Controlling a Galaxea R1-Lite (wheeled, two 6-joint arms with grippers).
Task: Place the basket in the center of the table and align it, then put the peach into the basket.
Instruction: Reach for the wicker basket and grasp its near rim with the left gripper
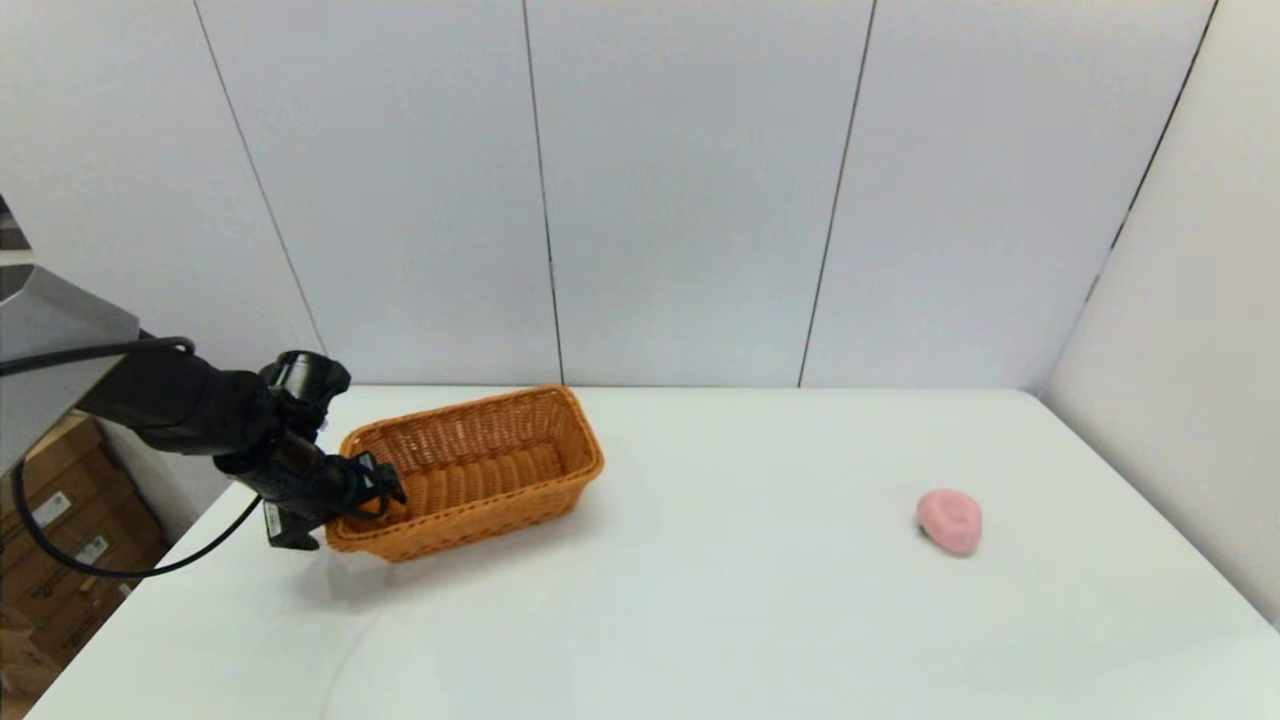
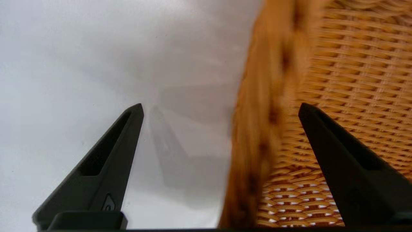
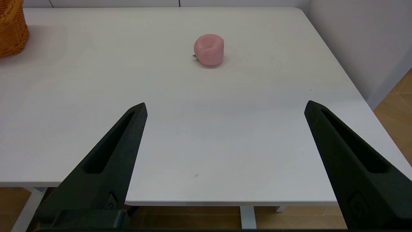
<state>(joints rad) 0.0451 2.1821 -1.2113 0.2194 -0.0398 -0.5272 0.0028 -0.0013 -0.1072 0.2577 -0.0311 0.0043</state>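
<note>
The orange-brown wicker basket (image 1: 475,470) sits at the back left of the white table (image 1: 700,600), turned at an angle. My left gripper (image 1: 385,490) is open at the basket's near left end, straddling its rim (image 2: 260,129): one finger stands outside over the table and the other finger (image 2: 341,161) inside the basket. The pale pink peach (image 1: 950,520) lies on the right side of the table, also seen as the peach (image 3: 209,50) in the right wrist view. My right gripper (image 3: 225,108) hangs open near the table's front edge, well short of the peach, and does not show in the head view.
Grey wall panels stand behind the table and along its right side. Cardboard boxes (image 1: 60,540) are stacked on the floor left of the table. A black cable (image 1: 120,570) loops below my left arm. A corner of the basket (image 3: 11,29) shows in the right wrist view.
</note>
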